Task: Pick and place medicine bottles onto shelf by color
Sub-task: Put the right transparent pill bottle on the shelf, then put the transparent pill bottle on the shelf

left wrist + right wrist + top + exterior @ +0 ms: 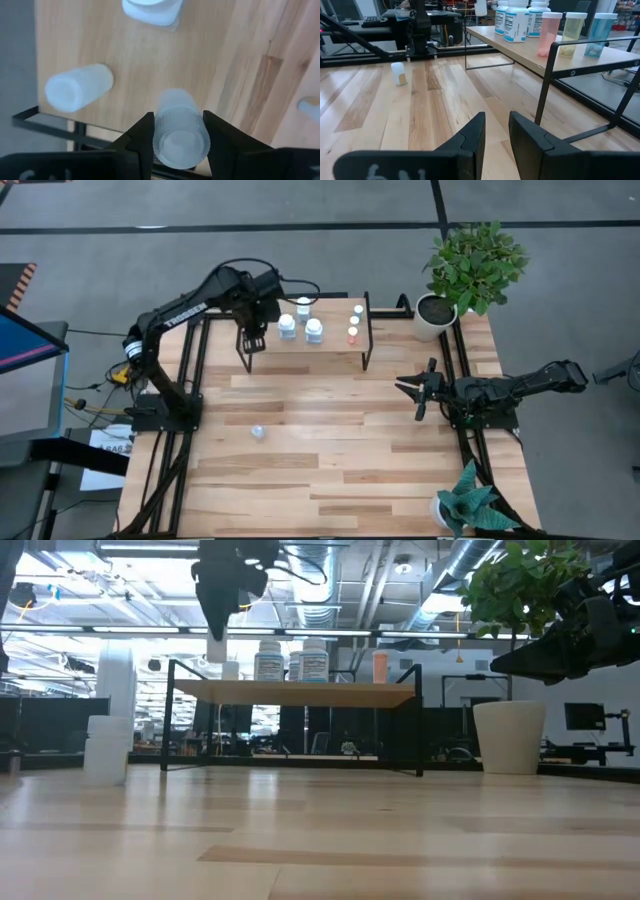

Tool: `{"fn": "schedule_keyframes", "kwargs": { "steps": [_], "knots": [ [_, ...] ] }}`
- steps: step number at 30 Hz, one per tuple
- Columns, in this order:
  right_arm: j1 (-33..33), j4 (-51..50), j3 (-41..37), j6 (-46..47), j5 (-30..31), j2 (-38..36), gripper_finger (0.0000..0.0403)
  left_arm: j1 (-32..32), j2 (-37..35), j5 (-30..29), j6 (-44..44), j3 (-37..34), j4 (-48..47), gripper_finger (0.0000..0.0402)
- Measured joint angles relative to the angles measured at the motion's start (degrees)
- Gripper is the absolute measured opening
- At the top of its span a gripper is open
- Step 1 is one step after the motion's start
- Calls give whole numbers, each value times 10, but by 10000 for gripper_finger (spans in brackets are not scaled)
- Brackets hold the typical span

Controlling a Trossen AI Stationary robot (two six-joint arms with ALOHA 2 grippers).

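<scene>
The left gripper [252,338] hangs over the shelf's [335,340] 9 o'clock end, its fingers [141,137] clamped on a small translucent bottle [179,135] held upright above the light-wood top. Three white bottles [301,322] cluster near the shelf's middle; an orange bottle [352,335] and two paler ones line up toward its 3 o'clock end. One small bottle [258,432] lies alone on the table [330,470] at 6 o'clock from the shelf. The right gripper [420,390] waits at the table's 3 o'clock side, fingers slightly parted and empty.
</scene>
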Motion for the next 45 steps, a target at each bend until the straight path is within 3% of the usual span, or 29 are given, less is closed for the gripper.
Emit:
{"fn": "schedule_keyframes", "kwargs": {
  "steps": [18, 30, 40, 45],
  "knots": [
    [0, 0, 0, 0, 0, 0, 108, 37, 43, 77, 48, -5, 37, 134],
    [0, 0, 0, 0, 0, 0, 108, 36, 52, 49, 42, -3, 43, 180],
    [0, 0, 0, 0, 0, 0, 108, 2, 51, 17, 6, 110, -16, 182],
    [0, 0, 0, 0, 0, 0, 108, -34, 38, 27, -50, 122, -14, 183]
  ]
}}
